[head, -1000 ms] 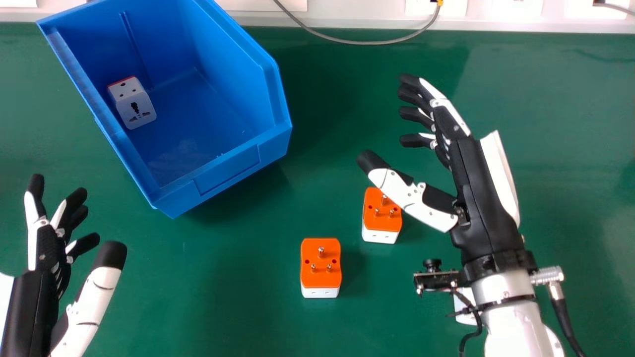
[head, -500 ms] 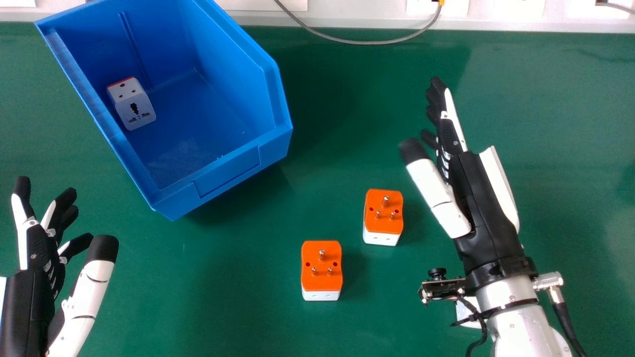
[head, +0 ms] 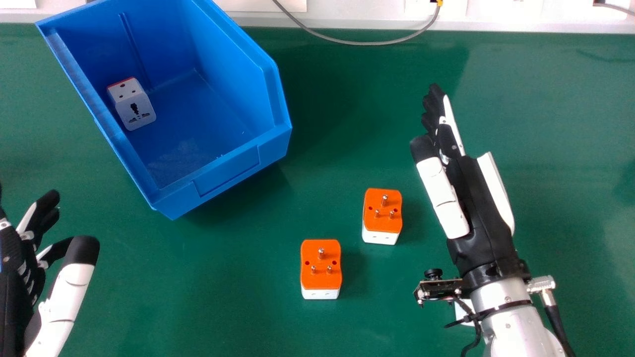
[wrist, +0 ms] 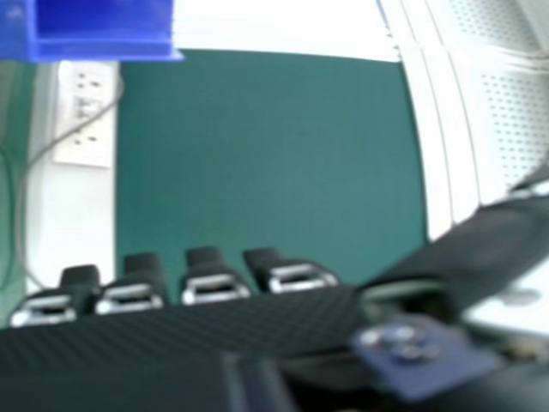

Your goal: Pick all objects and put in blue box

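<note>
The blue box (head: 225, 171) holds one white adapter (head: 135, 105).

White adapter (head: 139, 111) in blue box (head: 228, 171): qty 1. Orange-top adapter (head: 381, 223) nearer R robot hand (head: 478, 213): qty 1. Orange-top adapter (head: 320, 280) farther from it, same worktop (head: 223, 307): qty 1. Adapters, total: qty 3. Metal pins (head: 384, 200): 3 per orange top, 6 total. Blue box: qty 1. Robot hands, incl. L robot hand (head: 62, 297): qty 2.
</note>
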Action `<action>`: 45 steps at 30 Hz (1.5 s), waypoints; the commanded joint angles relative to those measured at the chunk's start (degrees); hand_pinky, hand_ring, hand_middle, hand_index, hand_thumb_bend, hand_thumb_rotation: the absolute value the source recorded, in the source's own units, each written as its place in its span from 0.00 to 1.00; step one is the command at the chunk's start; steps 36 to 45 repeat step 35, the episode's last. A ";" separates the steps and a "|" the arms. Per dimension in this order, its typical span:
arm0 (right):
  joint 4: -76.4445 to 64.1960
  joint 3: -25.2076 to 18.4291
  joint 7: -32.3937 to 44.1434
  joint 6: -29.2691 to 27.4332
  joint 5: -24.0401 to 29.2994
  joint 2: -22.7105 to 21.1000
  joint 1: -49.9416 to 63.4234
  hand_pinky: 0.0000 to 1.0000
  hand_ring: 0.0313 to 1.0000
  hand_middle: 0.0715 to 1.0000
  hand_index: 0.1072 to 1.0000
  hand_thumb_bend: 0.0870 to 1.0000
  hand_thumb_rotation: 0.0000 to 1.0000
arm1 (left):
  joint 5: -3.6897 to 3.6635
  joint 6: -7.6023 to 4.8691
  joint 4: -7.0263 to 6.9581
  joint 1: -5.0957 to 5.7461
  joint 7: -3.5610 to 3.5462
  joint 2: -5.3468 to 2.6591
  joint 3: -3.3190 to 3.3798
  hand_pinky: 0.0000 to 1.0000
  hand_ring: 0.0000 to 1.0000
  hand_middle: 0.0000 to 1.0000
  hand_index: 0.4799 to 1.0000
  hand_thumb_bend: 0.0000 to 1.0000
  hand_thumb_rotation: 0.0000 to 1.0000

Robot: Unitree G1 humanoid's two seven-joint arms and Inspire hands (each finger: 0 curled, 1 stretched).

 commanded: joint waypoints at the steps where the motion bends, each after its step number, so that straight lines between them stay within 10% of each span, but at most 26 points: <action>1: -0.02 -0.15 0.24 -1.87 1.17 0.53 -0.65 1.00 1.00 1.00 1.00 0.43 1.00 | -1.29 -0.04 -1.93 0.84 0.44 -0.75 0.57 0.78 0.90 0.90 0.84 0.79 0.81; 13: 1.99 -0.11 1.95 -2.84 1.75 0.87 -2.35 1.00 1.00 1.00 1.00 0.42 1.00 | 0.52 -0.14 -5.02 3.18 1.79 -3.11 0.69 0.75 0.88 0.89 0.82 0.83 0.79; 31: 2.12 0.15 -0.43 -1.59 -1.08 1.15 -1.75 1.00 1.00 1.00 1.00 0.39 1.00 | 3.67 -1.69 -4.36 2.10 1.10 -0.68 1.74 0.74 0.87 0.88 0.78 0.78 0.78; 45: 2.08 -0.22 -0.92 -1.21 -1.18 1.02 -1.87 1.00 1.00 1.00 1.00 0.38 1.00 | 3.76 -1.52 -3.85 1.62 0.74 -0.07 1.69 0.75 0.88 0.88 0.79 0.77 0.78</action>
